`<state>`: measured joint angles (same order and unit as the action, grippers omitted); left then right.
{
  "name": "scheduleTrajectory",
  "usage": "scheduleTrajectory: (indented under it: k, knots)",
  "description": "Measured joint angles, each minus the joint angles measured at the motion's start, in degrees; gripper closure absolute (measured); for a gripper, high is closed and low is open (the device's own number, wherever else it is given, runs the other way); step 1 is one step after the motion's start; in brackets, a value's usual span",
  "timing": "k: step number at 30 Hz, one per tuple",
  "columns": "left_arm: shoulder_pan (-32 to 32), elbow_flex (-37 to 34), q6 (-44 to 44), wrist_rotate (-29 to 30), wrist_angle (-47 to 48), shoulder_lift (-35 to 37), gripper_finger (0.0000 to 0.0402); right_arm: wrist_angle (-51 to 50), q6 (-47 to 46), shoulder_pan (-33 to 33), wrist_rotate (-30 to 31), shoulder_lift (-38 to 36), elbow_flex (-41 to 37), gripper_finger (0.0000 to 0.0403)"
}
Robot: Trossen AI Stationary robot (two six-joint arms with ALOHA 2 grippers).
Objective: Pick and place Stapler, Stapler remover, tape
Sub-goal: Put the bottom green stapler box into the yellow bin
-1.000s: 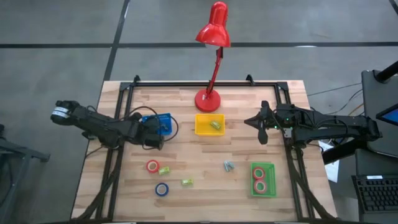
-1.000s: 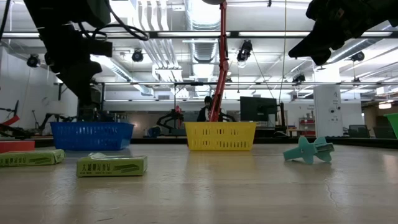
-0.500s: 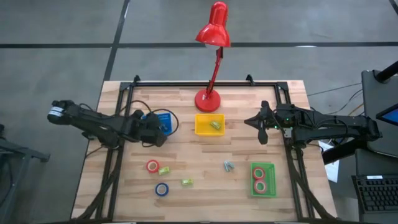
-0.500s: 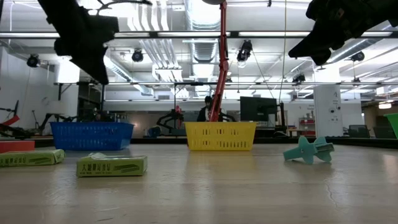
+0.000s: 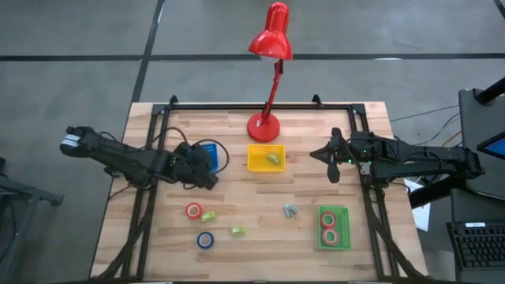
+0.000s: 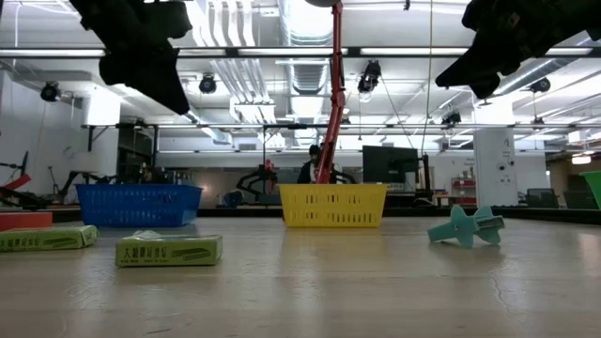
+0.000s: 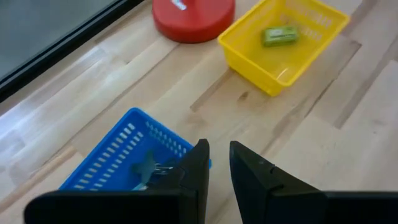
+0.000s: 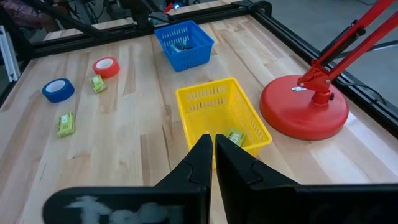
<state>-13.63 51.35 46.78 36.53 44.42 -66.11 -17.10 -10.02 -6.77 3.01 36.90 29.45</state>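
The left end effector (image 5: 207,177) hangs empty over the blue bin (image 7: 118,163), fingers slightly apart. The right end effector (image 5: 330,155), closed on nothing, waits right of the yellow bin (image 5: 266,157)

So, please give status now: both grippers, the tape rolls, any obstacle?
Left gripper empty above blue bin. Right gripper shut, empty, waiting at right. Red tape and blue tape lie loose. Nothing blocks them.
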Motion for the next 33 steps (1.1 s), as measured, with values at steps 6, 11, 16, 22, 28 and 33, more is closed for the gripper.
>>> scheduleTrajectory:
  k: [6,11,16,22,28,33]
  knots:
    - [-0.62,-0.02,-0.14,0.0,-0.48,-1.78,0.0335,0.0,0.07,-0.02,0.0,0.0,0.0,0.0385]
    - [-0.76,-0.03,-0.13,0.0,-0.52,-3.54,0.0335,0.0,0.07,-0.02,0.0,0.0,0.0,0.0385]
    - [-0.79,-0.07,0.23,-0.04,-1.09,-4.46,0.0335,-0.02,0.08,-0.02,0.0,0.0,0.0,0.0385]
    - [-1.23,-0.07,0.5,-2.58,-4.65,-4.88,0.0335,-0.01,0.08,-0.02,0.0,0.0,0.0,0.0385]
    - [-2.23,-0.07,0.16,-2.64,-7.58,-4.94,0.0335,-0.01,0.05,0.0,0.0,-0.01,0.0,0.0385]
    - [-3.28,-0.07,0.11,-2.64,-9.18,-4.94,0.0335,0.0,0.04,-0.02,0.0,0.0,0.0,0.0385]
